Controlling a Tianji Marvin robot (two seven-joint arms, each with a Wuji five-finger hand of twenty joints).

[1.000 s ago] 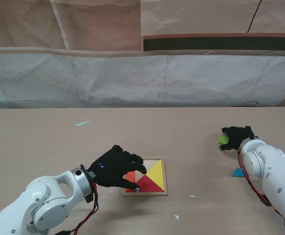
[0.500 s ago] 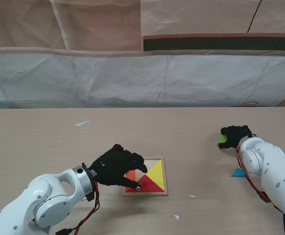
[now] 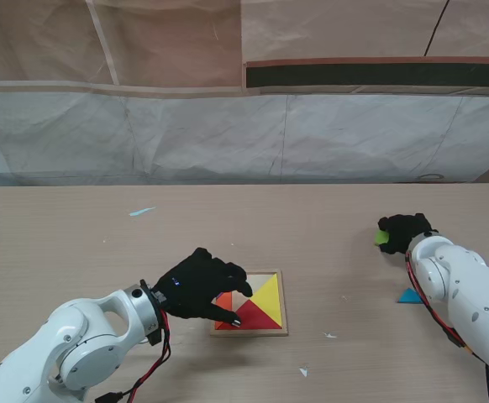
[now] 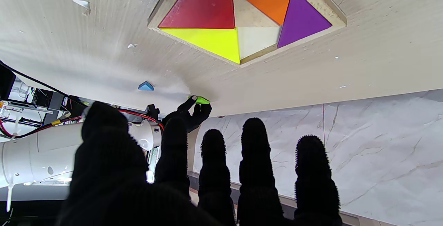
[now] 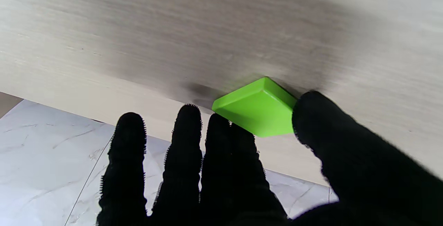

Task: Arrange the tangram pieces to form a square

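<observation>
Left wrist view: right hand pinching green piece; left hand spread, empty; no legible writing.

Both arms have glossy white, rounded shells with bulbous joint housings. The left hand and right hand are covered in black knitted gloves with a fuzzy nap at the fingertips. A small blue light shows on the back of the left hand. Red and black cables loop out just behind each wrist. A grey metallic ring sits between glove and shell.
</observation>
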